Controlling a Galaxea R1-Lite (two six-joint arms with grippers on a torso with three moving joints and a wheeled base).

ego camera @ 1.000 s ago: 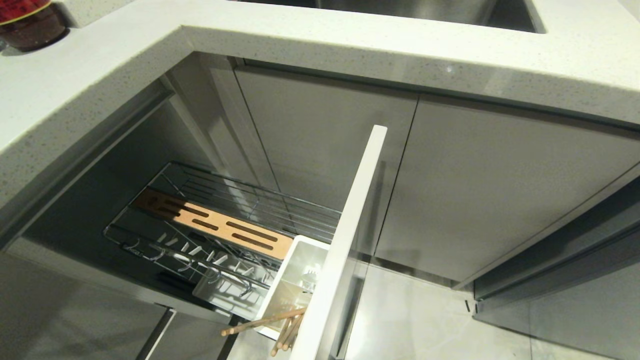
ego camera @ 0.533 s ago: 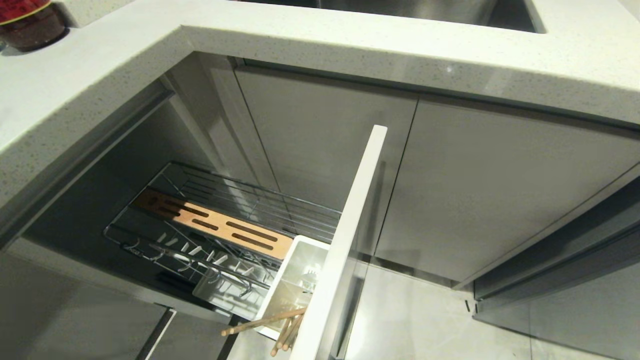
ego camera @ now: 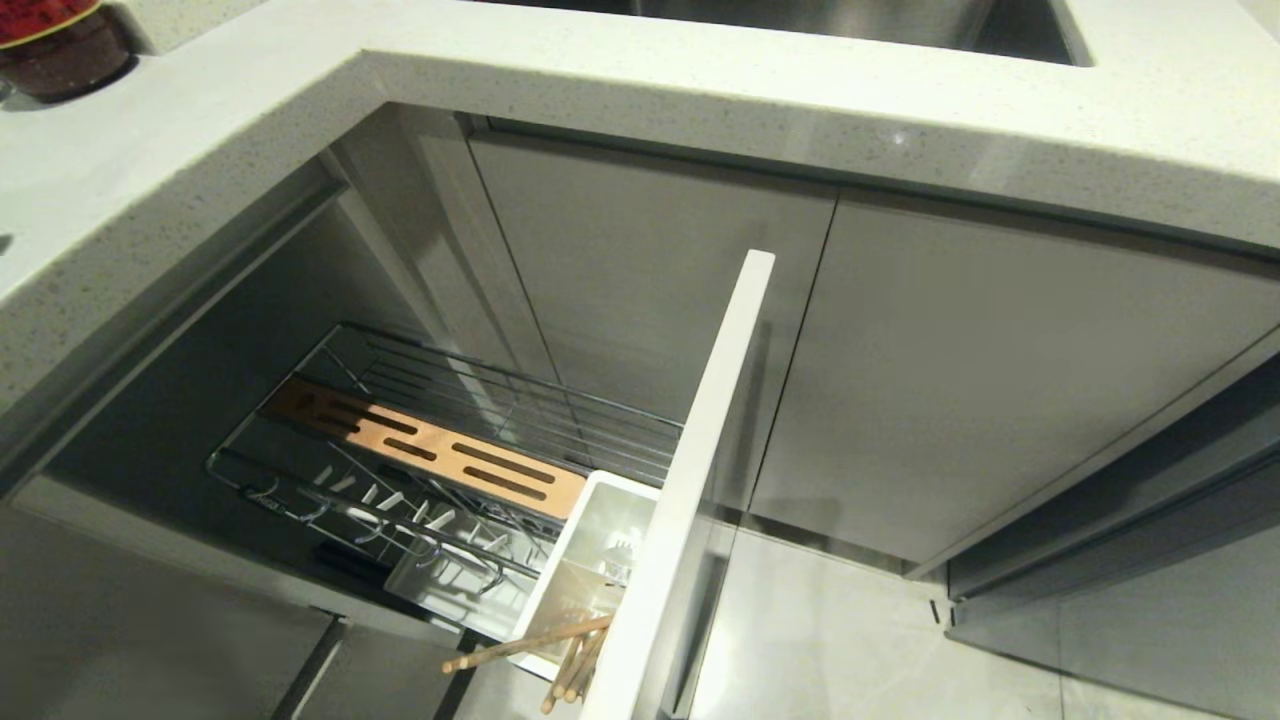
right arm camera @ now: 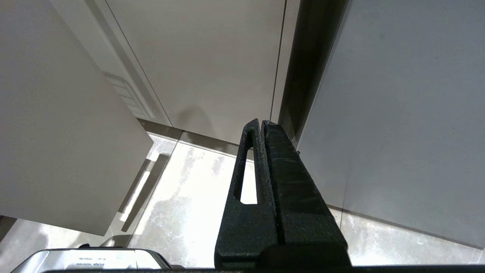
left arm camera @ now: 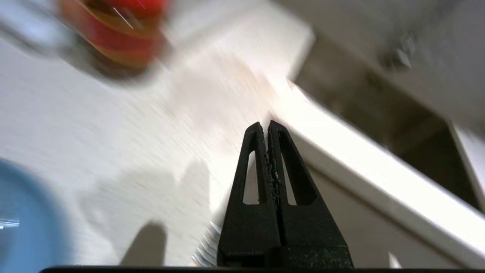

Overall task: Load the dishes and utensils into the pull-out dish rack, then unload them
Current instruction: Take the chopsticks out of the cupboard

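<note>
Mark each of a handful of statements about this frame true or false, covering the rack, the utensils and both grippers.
1. The rack is pulled out of the cabinet. True.
2. The chopsticks stand in the white cup at the rack's front. True.
3. The blue plate sits in the rack's prongs. False: it lies on the counter, seen from the left wrist; the prongs are bare.
4. The left gripper holds the chopsticks. False: its fingers are shut on nothing, over the counter's edge.
5. The right gripper is shut and empty, by the cabinet doors above the floor. True.
6. A pink bowl sits in the rack. False: no bowl shows there.
</note>
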